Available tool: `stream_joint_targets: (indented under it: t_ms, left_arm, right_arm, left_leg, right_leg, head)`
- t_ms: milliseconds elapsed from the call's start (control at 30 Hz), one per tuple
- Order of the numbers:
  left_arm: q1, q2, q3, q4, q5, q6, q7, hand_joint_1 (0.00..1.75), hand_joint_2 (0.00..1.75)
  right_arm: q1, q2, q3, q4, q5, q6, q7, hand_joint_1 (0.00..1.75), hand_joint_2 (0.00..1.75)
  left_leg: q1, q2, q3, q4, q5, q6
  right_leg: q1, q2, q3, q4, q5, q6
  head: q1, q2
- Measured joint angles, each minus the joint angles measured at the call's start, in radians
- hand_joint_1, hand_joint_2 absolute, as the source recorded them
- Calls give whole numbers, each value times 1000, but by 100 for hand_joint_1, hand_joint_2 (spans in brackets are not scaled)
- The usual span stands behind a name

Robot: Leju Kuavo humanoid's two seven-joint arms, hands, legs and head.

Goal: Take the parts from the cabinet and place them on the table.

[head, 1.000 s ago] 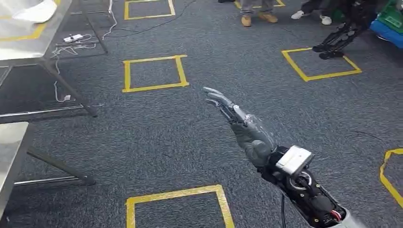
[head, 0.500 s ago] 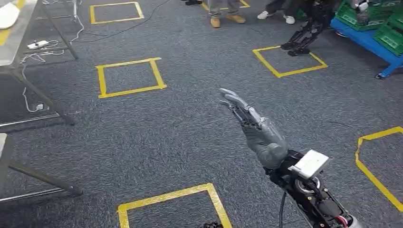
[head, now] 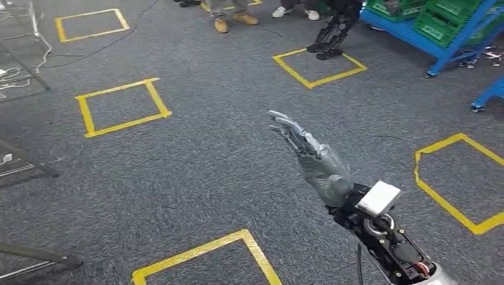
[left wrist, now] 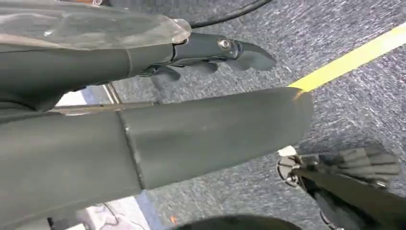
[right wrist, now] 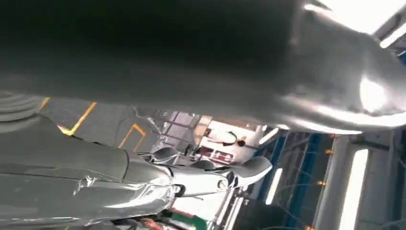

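My right hand (head: 312, 159) is raised over the grey carpet in the head view, fingers stretched out flat and apart, holding nothing. In the right wrist view the same hand (right wrist: 143, 184) shows straight fingers (right wrist: 230, 172) with nothing between them and the thumb. In the left wrist view my left hand (left wrist: 143, 139) hangs above the carpet, its dark fingers (left wrist: 215, 50) extended and apart from the thick thumb, with nothing in it. A blue rack (head: 416, 37) carrying green bins (head: 451, 21) stands at the far right.
Yellow tape squares (head: 122, 105) mark the carpet. Metal table legs (head: 27, 163) and cables lie at the left edge. Several people's feet (head: 229, 22) and another robot's dark legs (head: 330, 35) stand at the far side.
The camera has turned to the right: the whole floor slid left, the tables moved to the left edge and the blue rack came in. My right hand keeps the same flat pose.
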Motion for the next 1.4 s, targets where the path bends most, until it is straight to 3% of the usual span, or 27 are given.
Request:
stream_joint_targets:
  t_ms: [33, 100, 133, 167, 300, 333, 367, 400, 467, 500, 533, 600, 633, 667, 700, 800, 833, 867, 933, 1000, 1033, 1100, 1133, 1167, 1200, 1333, 1400]
  left_arm:
    - [3, 2, 0, 0, 0, 0, 1, 0, 0]
    - [3, 6, 0, 0, 0, 0, 1, 0, 0]
    - [2, 9, 0, 0, 0, 0, 1, 0, 0]
    - [2, 11, 0, 0, 0, 0, 1, 0, 0]
    - [-3, 12, 0, 0, 0, 0, 1, 0, 0]
    - [-4, 11, 0, 0, 0, 0, 1, 0, 0]
    - [-3, 11, 0, 0, 0, 0, 1, 0, 0]
    - [-3, 12, 0, 0, 0, 0, 1, 0, 0]
    - [0, 13, 0, 0, 0, 0, 1, 0, 0]
    - [1, 14, 0, 0, 0, 0, 1, 0, 0]
    - [1, 14, 0, 0, 0, 0, 1, 0, 0]
    - [0, 14, 0, 0, 0, 0, 1, 0, 0]
    - [0, 13, 0, 0, -1, 0, 1, 0, 0]
    - [0, 13, 0, 0, -3, 0, 5, 0, 0]
    - [-1, 13, -1, 0, -5, 0, 10, 0, 0]
    - [-2, 13, -3, 0, -13, 0, 40, 0, 0]
    - [-4, 13, -4, 0, -14, 0, 48, 0, 0]
    - [-5, 13, -4, 0, -14, 0, 58, 0, 0]
    - [-5, 14, -5, 0, -17, -2, 73, 0, 0]
    - [-1, 14, -5, 0, -22, -2, 74, 0, 0]
    - [2, 15, -5, 0, -24, -2, 71, 0, 0]
    - [2, 15, -5, 0, -33, 0, 53, 0, 0]
    - [1, 16, -6, 0, -40, 3, 33, 0, 0]
    - [1, 18, -7, 0, -43, 5, 21, 0, 0]
    - [-1, 19, -8, 0, -46, 5, 14, 0, 0]
    - [-4, 14, -16, 0, -50, 3, 29, 0, 0]
    - [-3, 16, -19, 0, -51, 2, 39, 0, 0]
  right_arm:
    - [0, 0, 0, 3, 0, 0, 0, 0, 0]
    - [0, 1, 0, 7, 0, 0, 0, 0, 0]
    - [0, 2, 0, 8, 0, 0, 0, 0, 0]
    - [-1, 3, 0, 10, 0, 0, -1, 0, 0]
    - [0, 3, 0, 15, 0, 0, -1, 0, 0]
    - [2, 3, 0, 15, 0, 0, -1, 0, 0]
    - [-1, 3, 0, 15, 0, 0, -2, 0, 0]
    - [-1, 3, 0, 15, 0, 0, -2, 0, 0]
    - [1, 4, 1, 19, 0, 0, -1, 0, 0]
    - [1, 4, 0, 21, 0, 0, -1, 0, 0]
    - [1, 4, 0, 23, 0, 0, -1, 0, 0]
    - [1, 4, 0, 24, 0, 0, -1, 0, 0]
    - [0, 4, 0, 24, 0, 0, -1, 0, 0]
    - [0, 4, 0, 25, -2, 0, -2, 0, 0]
    - [0, 5, 0, 27, -7, -2, -2, 0, 0]
    - [4, 5, 1, 31, -19, -5, -3, 0, 0]
    - [6, 5, 1, 32, -19, -5, -5, 0, 0]
    - [6, 5, 1, 33, -19, -6, -9, 0, 0]
    - [7, 12, 1, 39, -21, -7, -11, 0, 0]
    - [10, 13, 1, 45, -28, -2, -13, 0, 0]
    - [14, 13, 1, 47, -30, -1, -12, 0, 0]
    - [18, 14, 1, 48, -30, 0, -11, 0, 0]
    - [17, 14, 2, 48, -29, 0, -10, 0, 0]
    - [17, 14, 2, 48, -29, 0, -10, 0, 0]
    - [17, 14, 2, 48, -29, 0, -8, 0, 0]
    - [16, 14, 3, 48, -18, 0, -7, 0, 0]
    - [12, 14, 3, 48, -15, 0, -7, 0, 0]
  left_leg:
    - [0, 0, 9, -30, 31, 2]
    - [1, -13, 86, -212, 136, 10]
    - [3, -41, 126, -303, 177, 14]
    - [3, -81, 142, -348, 174, 18]
    - [0, -40, 144, -354, 180, 31]
    - [4, -25, 148, -362, 183, 37]
    - [4, -20, 150, -365, 183, 42]
    - [3, -9, 150, -365, 183, 43]
    - [1, 12, 150, -365, 181, 45]
    - [0, 23, 150, -364, 180, 44]
    - [0, 32, 152, -364, 179, 43]
    - [1, 47, 158, -364, 175, 39]
    - [1, 55, 163, -364, 171, 35]
    - [-4, 61, 166, -363, 168, 29]
    - [-8, 67, 165, -359, 166, 26]
    - [-6, 94, 171, -362, 164, 14]
    - [-3, 86, 169, -355, 154, 6]
    - [1, 47, 158, -322, 131, 3]
    - [1, 9, 77, -154, 45, 0]
    - [0, 1, 0, -11, 3, 1]
    - [0, 1, -6, -10, 21, 3]
    - [0, -5, 49, -144, 109, 12]
    - [0, -24, 96, -246, 159, 18]
    - [0, -71, 130, -324, 187, 23]
    - [2, -89, 139, -353, 179, 23]
    - [3, -41, 143, -361, 186, 35]
    - [1, -21, 147, -366, 187, 39]
  right_leg:
    - [0, 13, 2, 0, 0, 0]
    - [0, 38, 6, 2, -1, 2]
    - [0, 47, 7, 4, -2, 3]
    - [6, 56, 0, 9, -5, 8]
    - [0, 91, -10, 7, -1, 31]
    - [-3, 65, -12, 23, -13, 32]
    - [1, 20, -31, 66, -45, 37]
    - [0, -5, -67, 142, -90, 43]
    - [-5, -18, -151, 321, -164, 50]
    - [-7, -19, -170, 360, -169, 52]
    - [-8, -20, -160, 339, -147, 53]
    - [-8, -33, -79, 179, -62, 49]
    - [-7, -54, -24, 76, -18, 46]
    - [1, -98, 6, 13, -20, 41]
    - [5, -85, 3, 11, -15, 29]
    - [9, -54, -2, 12, -14, 16]
    - [2, -45, 5, 3, -8, 7]
    - [2, -37, 4, 3, -7, 5]
    - [3, -23, 1, 3, -5, -3]
    - [5, 0, -1, 4, -4, -5]
    - [5, 12, 0, 4, -4, -5]
    - [5, 37, 3, 4, -3, -5]
    - [5, 48, 5, 5, -4, -4]
    - [3, 55, 4, 5, -4, -3]
    - [10, 65, -3, 12, -7, 4]
    - [3, 98, -13, 11, -4, 25]
    - [5, 12, -48, 90, -63, 32]
  head:
    - [-1, 0]
    - [-4, 0]
    - [-6, 0]
    - [-8, 0]
    - [-3, 0]
    - [-3, 0]
    - [7, 0]
    - [14, 0]
    - [19, 0]
    - [21, 0]
    - [22, 0]
    - [29, 0]
    - [33, 0]
    - [37, 0]
    - [35, 0]
    - [22, 0]
    - [23, 0]
    - [18, 0]
    - [3, 0]
    - [-1, 0]
    - [-2, 0]
    - [-3, 0]
    - [-4, 0]
    - [-6, 0]
    - [-6, 0]
    - [-5, 0]
    - [13, 0]
